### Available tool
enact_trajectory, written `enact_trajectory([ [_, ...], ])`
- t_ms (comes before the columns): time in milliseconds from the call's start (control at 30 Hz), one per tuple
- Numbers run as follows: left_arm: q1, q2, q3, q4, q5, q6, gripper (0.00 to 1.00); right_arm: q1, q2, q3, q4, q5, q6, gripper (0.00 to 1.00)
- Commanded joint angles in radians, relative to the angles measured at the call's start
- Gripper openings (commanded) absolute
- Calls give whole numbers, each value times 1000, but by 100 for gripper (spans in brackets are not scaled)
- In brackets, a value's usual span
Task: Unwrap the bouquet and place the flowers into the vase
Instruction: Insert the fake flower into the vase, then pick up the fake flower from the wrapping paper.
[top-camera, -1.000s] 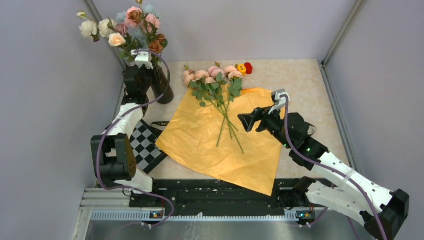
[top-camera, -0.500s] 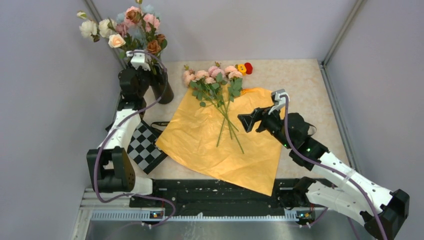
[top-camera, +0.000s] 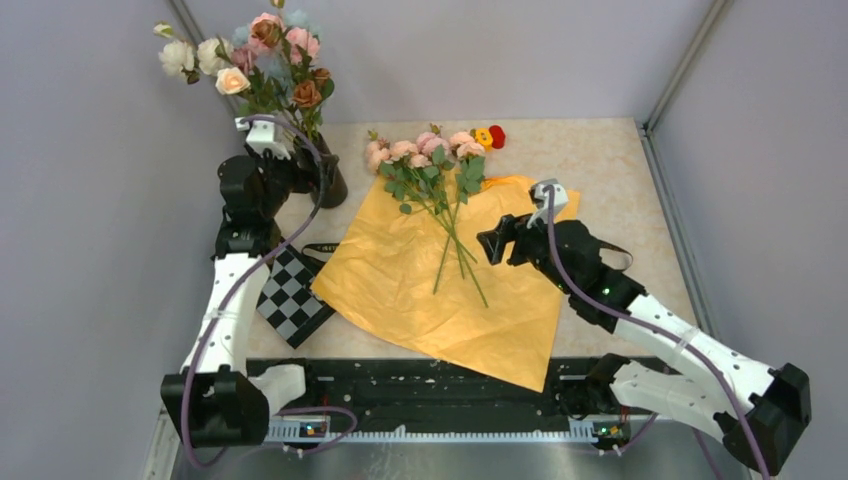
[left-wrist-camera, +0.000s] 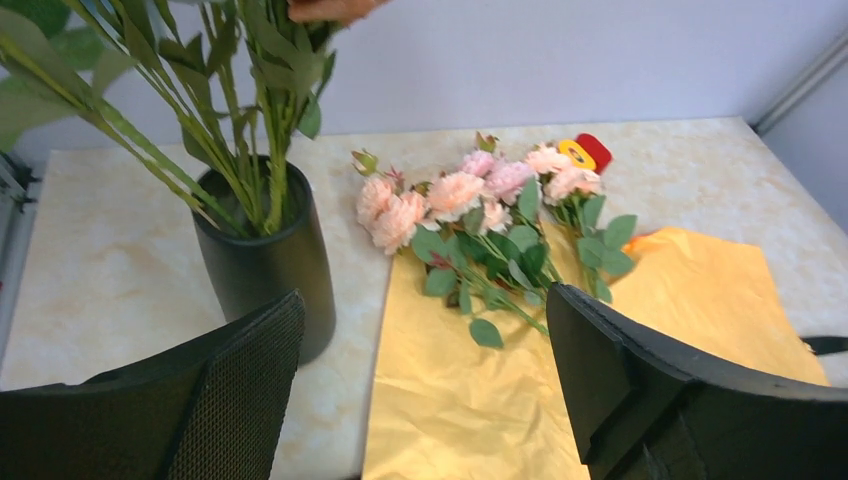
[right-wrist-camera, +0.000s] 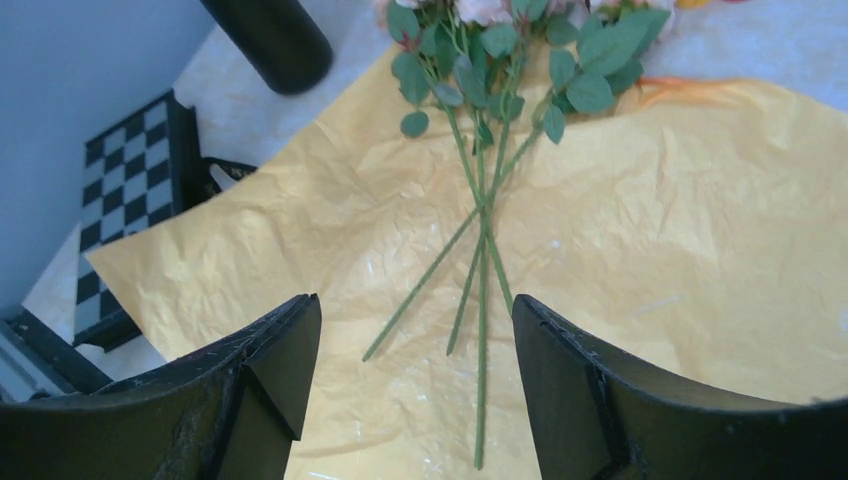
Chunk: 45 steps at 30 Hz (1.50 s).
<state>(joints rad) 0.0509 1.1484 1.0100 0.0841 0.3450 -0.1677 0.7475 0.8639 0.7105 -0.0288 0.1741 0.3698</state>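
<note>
Left wrist: vase (left-wrist-camera: 272, 250) foot behind pincer (left-wrist-camera: 425, 308)

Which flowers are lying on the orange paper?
The small pink roses with thin green stems, lying on the orange paper. The taller white-and-pink bunch stands upright in the black vase.

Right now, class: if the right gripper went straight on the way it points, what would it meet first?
The right gripper would probably pass above the flowers' stems lying on the orange paper, toward the vase side.

left claw (left-wrist-camera: 425, 300) spread wide, empty, just beside vase (left-wrist-camera: 265, 255), arm stretched forward | right claw (right-wrist-camera: 415, 305) spread, empty, well right of vase
</note>
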Motion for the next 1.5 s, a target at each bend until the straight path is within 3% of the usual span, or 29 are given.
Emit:
enact_trajectory([
  [0,-2,-93,-18,-158,71,-58,94,-8,78,67,-84,50,44,71],
  [233,-5,-177,-66,-348,10,-5,96,-5,274,123,-107,11,175,65],
  [367,-5,-206,-127,-353,-64,7,95,17,372,121,-26,-35,277,61],
  [700,-15,-204,-128,-368,-93,-20,94,101,652,132,171,-29,516,48],
  [1133,-133,-208,-121,-403,-199,32,94,104,849,287,87,64,521,37],
  [1467,-156,-208,-119,-409,-221,41,94,104,922,312,62,89,534,35],
])
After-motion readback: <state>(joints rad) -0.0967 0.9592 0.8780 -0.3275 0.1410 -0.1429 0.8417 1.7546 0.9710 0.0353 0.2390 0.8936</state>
